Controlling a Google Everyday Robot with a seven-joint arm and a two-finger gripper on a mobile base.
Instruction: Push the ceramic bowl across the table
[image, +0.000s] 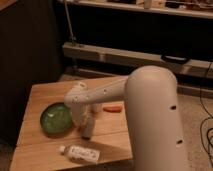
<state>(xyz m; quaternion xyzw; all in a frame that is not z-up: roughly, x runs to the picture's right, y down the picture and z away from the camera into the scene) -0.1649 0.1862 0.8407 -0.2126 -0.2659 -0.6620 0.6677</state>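
Observation:
The green ceramic bowl (56, 119) sits on the left part of the light wooden table (42, 93). My white arm reaches in from the right and bends down at the wrist. The gripper (77, 121) hangs just right of the bowl's rim, low over the tabletop. It is shut and holds nothing that I can see. Whether it touches the bowl I cannot tell.
A small orange object (112, 107) lies on the table right of the gripper. A white bottle (81, 153) lies on its side near the front edge. The arm's bulky white body (155, 120) fills the right side. Dark shelving stands behind the table.

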